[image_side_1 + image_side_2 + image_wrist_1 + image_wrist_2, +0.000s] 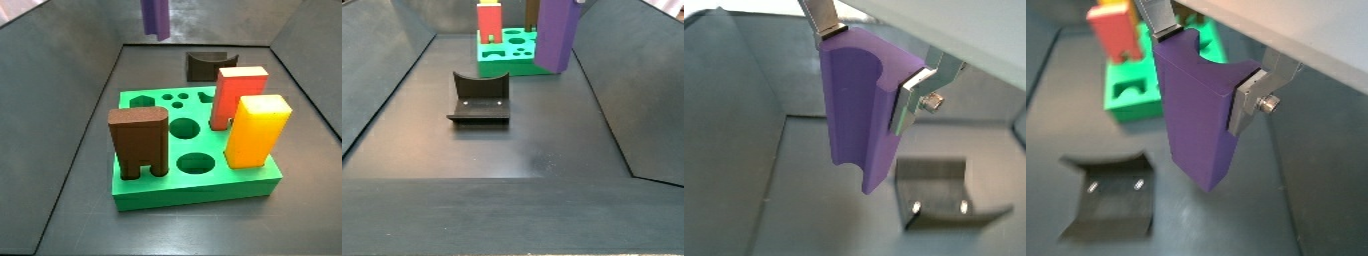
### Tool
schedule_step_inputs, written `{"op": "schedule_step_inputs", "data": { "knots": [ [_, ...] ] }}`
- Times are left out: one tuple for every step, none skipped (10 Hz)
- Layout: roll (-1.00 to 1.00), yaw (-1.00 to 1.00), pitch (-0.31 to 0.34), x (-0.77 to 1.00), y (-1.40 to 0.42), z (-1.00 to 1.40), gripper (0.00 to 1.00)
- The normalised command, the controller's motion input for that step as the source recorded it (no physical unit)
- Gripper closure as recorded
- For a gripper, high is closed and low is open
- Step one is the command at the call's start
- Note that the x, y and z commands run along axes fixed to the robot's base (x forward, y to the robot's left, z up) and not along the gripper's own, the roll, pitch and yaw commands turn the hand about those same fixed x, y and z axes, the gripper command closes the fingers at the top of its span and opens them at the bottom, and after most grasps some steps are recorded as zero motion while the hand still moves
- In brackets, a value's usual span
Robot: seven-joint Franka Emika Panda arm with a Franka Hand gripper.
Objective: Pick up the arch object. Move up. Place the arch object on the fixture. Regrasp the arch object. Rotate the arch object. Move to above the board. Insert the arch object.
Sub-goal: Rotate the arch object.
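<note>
My gripper (871, 68) is shut on the arch object (861, 110), a long purple block with a curved notch in its upper end. The block hangs upright from the fingers, lifted off the floor in both wrist views (1197, 110). Below and to one side of it sits the fixture (1109, 200), a dark block with a scooped top, with nothing on it. In the side views the arch object (156, 18) hangs high to one side of the fixture (207, 65), and the gripper itself is cut off. The green board (201, 190) lies on the floor apart from both.
On the board stand a red block (238, 95), a yellow block (258, 130) and a brown two-legged block (138, 143). Dark sloping walls enclose the floor on both sides. The fixture (480, 98) lies between the board (513, 62) and the near floor.
</note>
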Motion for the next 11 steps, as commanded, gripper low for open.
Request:
{"op": "schedule_step_inputs", "data": {
  "knots": [
    [-0.32,-0.23,0.285,0.06,0.01,0.02,1.00],
    [-0.24,-0.15,0.215,0.06,0.01,0.00,1.00],
    [-0.03,-1.00,0.020,-0.10,0.04,0.00,1.00],
    [-0.02,-1.00,0.010,-0.11,0.04,0.01,1.00],
    [-0.02,-1.00,0.009,-0.09,0.03,0.02,1.00],
    [-0.02,-1.00,0.009,-0.08,0.02,0.02,1.00],
    [-0.03,-1.00,0.010,-0.05,0.02,0.01,1.00],
    [-0.03,-1.00,0.010,-0.03,0.02,0.01,1.00],
    [-0.03,-1.00,0.011,-0.03,0.01,0.01,1.00],
    [-0.03,-1.00,0.011,-0.03,0.01,0.01,1.00],
    [-0.04,-1.00,0.012,-0.03,0.01,0.02,1.00]
  ]
}}
